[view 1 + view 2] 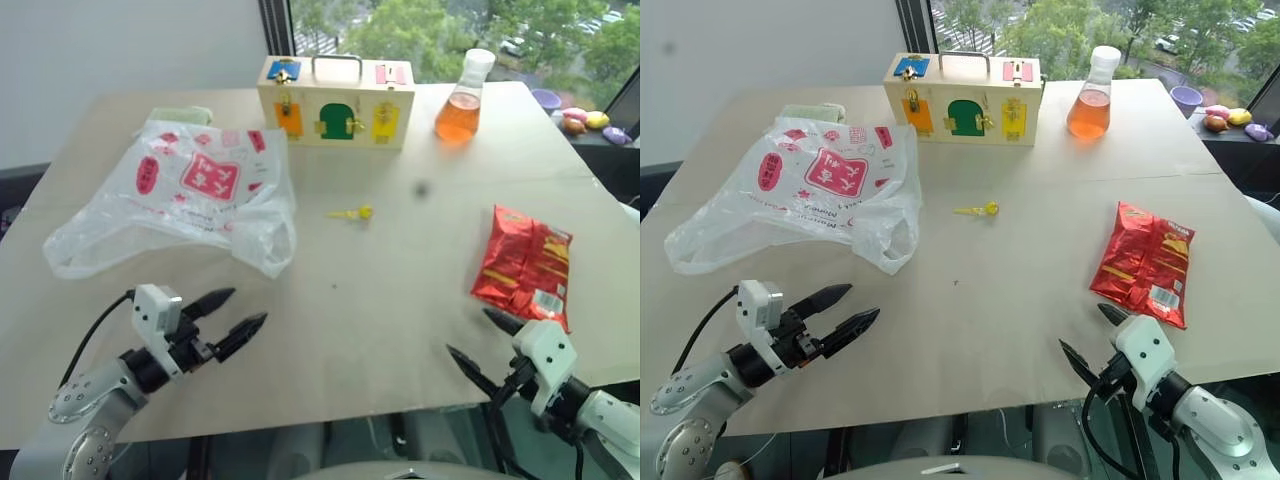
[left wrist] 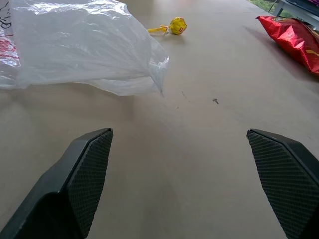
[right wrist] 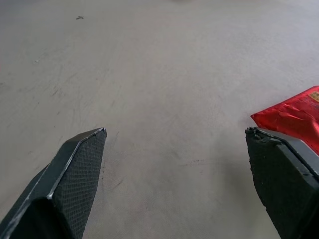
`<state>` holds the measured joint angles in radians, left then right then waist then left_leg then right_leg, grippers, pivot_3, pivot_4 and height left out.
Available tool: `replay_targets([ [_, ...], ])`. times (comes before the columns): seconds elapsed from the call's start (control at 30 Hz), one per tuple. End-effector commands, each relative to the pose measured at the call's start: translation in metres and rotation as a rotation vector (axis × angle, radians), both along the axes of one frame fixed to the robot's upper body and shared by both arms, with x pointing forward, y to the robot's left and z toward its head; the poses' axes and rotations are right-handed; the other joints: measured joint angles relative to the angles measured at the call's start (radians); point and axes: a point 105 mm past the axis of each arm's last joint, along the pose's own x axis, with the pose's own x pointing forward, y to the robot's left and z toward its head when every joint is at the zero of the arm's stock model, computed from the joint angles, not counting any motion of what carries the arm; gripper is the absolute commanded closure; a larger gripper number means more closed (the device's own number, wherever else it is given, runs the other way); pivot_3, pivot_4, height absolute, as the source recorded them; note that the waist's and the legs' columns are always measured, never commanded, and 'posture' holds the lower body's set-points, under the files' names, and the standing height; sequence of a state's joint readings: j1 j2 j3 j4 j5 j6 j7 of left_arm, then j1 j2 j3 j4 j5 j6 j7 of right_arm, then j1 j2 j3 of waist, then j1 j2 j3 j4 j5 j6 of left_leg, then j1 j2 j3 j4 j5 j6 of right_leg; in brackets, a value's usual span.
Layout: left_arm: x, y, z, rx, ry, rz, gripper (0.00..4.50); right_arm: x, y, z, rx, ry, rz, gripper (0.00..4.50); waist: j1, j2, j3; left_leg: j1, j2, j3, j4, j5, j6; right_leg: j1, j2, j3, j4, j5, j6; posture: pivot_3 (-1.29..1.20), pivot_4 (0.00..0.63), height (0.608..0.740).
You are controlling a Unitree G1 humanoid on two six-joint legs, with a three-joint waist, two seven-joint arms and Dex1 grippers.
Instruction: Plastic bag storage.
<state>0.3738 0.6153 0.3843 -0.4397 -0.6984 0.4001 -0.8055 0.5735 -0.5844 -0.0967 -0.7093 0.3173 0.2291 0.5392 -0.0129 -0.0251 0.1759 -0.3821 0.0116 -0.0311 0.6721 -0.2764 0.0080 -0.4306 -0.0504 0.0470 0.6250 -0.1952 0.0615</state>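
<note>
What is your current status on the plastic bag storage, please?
Left gripper and right gripper open, empty, at near table edge. Plastic bag flat on table, ahead of left gripper, untouched. Nothing between them; red snack packet lies beside right gripper.

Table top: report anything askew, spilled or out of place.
Nothing is spilled or damaged. The plastic bag lies crumpled and spread out on the table, covering part of a green cloth. A small yellow piece lies loose mid-table. The flask of orange liquid stands upright; the red snack packet lies flat.
</note>
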Motion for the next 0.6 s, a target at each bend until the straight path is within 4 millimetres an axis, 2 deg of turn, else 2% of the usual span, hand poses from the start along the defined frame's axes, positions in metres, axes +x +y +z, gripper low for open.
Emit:
replay_targets([
  [0.03,0.006,0.005,0.006,-0.001,-0.055,0.038,0.02,0.001,0.009,0.020,0.032,-0.076,0.043,0.00,0.000,0.000,0.000,0.000,0.000,0.000,0.000,0.000,0.000,0.000,0.000,0.000,0.000,0.000,0.000,0.00,0.150,0.740],
  [0.2,0.027,0.024,0.013,0.059,-0.171,0.144,0.02,0.002,0.031,0.050,0.162,-0.203,0.199,0.00,-0.001,-0.001,-0.001,0.002,0.001,-0.001,0.000,0.000,0.000,0.001,0.001,0.000,0.001,0.000,0.001,0.00,0.150,0.740],
  [0.33,0.042,0.053,0.025,0.226,-0.300,0.227,0.02,0.004,0.041,0.074,0.232,-0.272,0.327,0.00,0.000,-0.002,-0.001,0.002,0.001,-0.001,0.000,0.000,0.000,0.002,0.002,-0.001,0.001,0.000,0.000,0.00,0.150,0.740],
  [0.43,0.054,0.078,0.036,0.429,-0.408,0.241,0.02,0.001,0.049,0.092,0.217,-0.342,0.449,0.00,0.000,-0.002,-0.002,0.002,0.001,-0.001,0.000,0.000,0.000,0.002,0.002,0.000,0.001,0.000,0.000,0.00,0.150,0.740],
  [0.53,0.062,0.096,0.041,0.690,-0.497,0.173,0.02,0.001,0.056,0.107,0.240,-0.372,0.514,0.00,0.001,-0.002,-0.002,0.002,0.001,-0.001,0.000,0.000,0.000,0.002,0.002,-0.001,0.001,0.000,0.000,0.00,0.150,0.740],
  [0.6,0.075,0.123,0.050,0.872,-0.506,0.231,0.02,0.003,0.060,0.111,0.250,-0.379,0.534,0.00,0.003,-0.003,-0.002,0.002,0.000,-0.001,0.000,0.000,0.000,0.002,0.002,-0.001,0.001,0.001,-0.001,0.00,0.150,0.740],
])
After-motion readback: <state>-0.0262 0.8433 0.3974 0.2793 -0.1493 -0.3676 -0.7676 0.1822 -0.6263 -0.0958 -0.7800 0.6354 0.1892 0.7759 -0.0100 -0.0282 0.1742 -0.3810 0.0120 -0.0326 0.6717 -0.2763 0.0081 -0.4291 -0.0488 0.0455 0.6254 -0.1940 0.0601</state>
